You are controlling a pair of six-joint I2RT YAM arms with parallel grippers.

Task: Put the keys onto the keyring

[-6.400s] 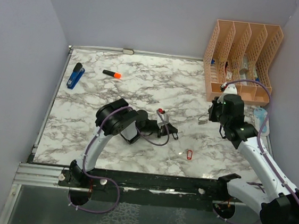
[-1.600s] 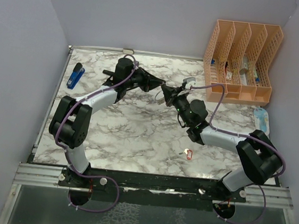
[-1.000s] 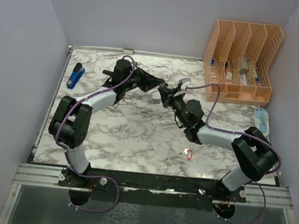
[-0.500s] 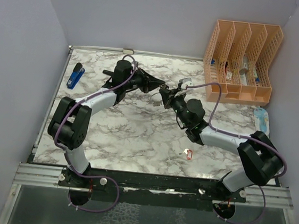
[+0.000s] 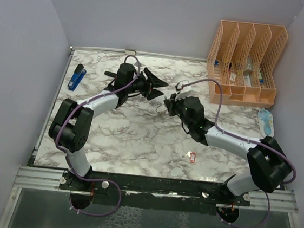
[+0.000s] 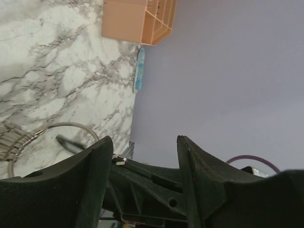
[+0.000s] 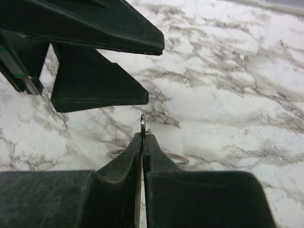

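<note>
The left tool [image 5: 156, 86] has just sprung open and stands spread, empty. At its 4 o'clock the right tool [image 5: 167, 106] alone stays pressed on a thin metal edge, apparently the keyring [image 6: 61, 125], so the handover looks finished. The red-tagged key [image 5: 192, 157] lies unthreaded on the counter [image 5: 111, 137] at 5 o'clock. Any keys on the ring are blurred.

There are two robot arms, the left arm [image 5: 96, 101] and the right arm [image 5: 231, 140], at one marble table [image 5: 138, 145]. In view are one keyring [image 5: 162, 108], one red-tagged key [image 5: 192, 157], one blue stapler [image 5: 77, 77], one partly hidden black marker [image 5: 108, 73] and one pale blue object [image 5: 265, 121]. One orange file rack [image 5: 245, 58] has four slots.
</note>
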